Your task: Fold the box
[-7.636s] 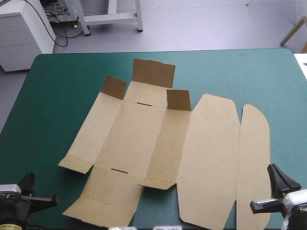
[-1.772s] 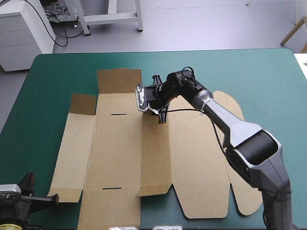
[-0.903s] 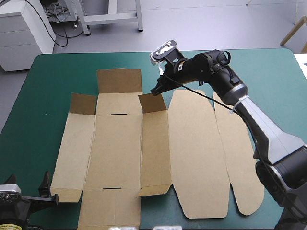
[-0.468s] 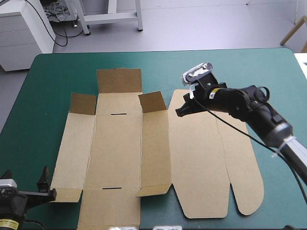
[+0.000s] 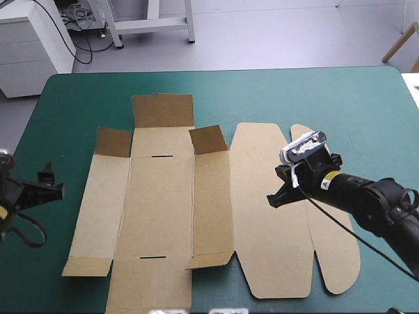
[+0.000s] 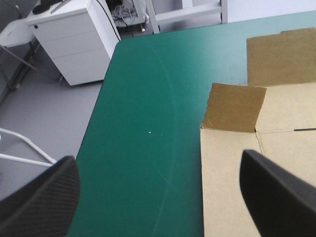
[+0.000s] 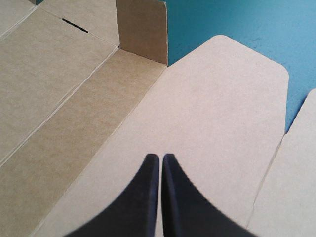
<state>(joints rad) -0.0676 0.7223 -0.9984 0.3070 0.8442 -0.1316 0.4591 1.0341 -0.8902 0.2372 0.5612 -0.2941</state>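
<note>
Two grippers are in view: the right gripper (image 5: 271, 199), fingers pressed together, is over the broad lid panel (image 5: 262, 229) of the flat brown box (image 5: 163, 196) (a corner flap (image 7: 143, 29) stands upright ahead). The left gripper (image 6: 157, 157) is spread wide, the box's corner just ahead; the right arm's yellow label (image 5: 325, 175) is too small to read.
</note>
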